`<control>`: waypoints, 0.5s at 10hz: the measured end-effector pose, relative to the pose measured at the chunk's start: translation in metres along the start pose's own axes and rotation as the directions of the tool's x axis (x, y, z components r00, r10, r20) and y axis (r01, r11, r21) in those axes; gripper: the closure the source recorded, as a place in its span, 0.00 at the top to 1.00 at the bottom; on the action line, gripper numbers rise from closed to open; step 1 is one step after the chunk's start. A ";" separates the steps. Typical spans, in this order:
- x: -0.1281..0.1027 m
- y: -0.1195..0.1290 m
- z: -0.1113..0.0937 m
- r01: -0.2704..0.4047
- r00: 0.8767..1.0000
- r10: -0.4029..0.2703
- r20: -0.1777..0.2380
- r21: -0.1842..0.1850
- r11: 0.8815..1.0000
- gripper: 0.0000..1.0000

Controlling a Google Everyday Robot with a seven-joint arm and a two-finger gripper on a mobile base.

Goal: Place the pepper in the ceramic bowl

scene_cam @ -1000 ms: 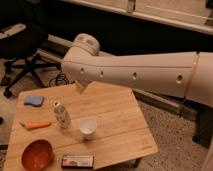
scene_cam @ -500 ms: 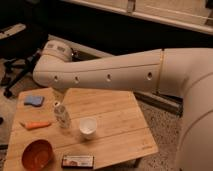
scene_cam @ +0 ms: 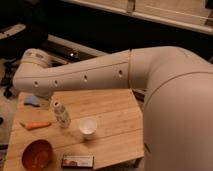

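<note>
The orange pepper (scene_cam: 36,125) lies on the wooden table (scene_cam: 115,112) near its left edge. The orange-red ceramic bowl (scene_cam: 37,154) stands at the front left corner, just below the pepper, and looks empty. My big beige arm (scene_cam: 100,77) reaches across the view from the right to the far left of the table. My gripper (scene_cam: 44,96) hangs under the arm's end, mostly hidden by it, above the back left of the table. It is behind the pepper and apart from it.
A blue pad (scene_cam: 33,100) lies at the back left. A small bottle (scene_cam: 62,114) stands right of the pepper. A white cup (scene_cam: 88,126) stands mid-table. A dark flat box (scene_cam: 77,160) lies at the front edge beside the bowl.
The arm has swung further left and lower across the view, with its end now over the table's back left. The objects on the table have not moved.
</note>
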 end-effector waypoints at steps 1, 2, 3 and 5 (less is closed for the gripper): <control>-0.014 0.008 0.009 0.031 1.000 -0.031 0.006 -0.016 0.999 0.80; -0.027 0.014 0.016 0.054 0.998 -0.054 0.013 -0.027 0.998 0.80; -0.037 0.018 0.022 0.070 0.997 -0.070 0.019 -0.035 0.997 0.80; -0.058 0.025 0.041 0.106 0.994 -0.104 0.024 -0.058 0.993 0.80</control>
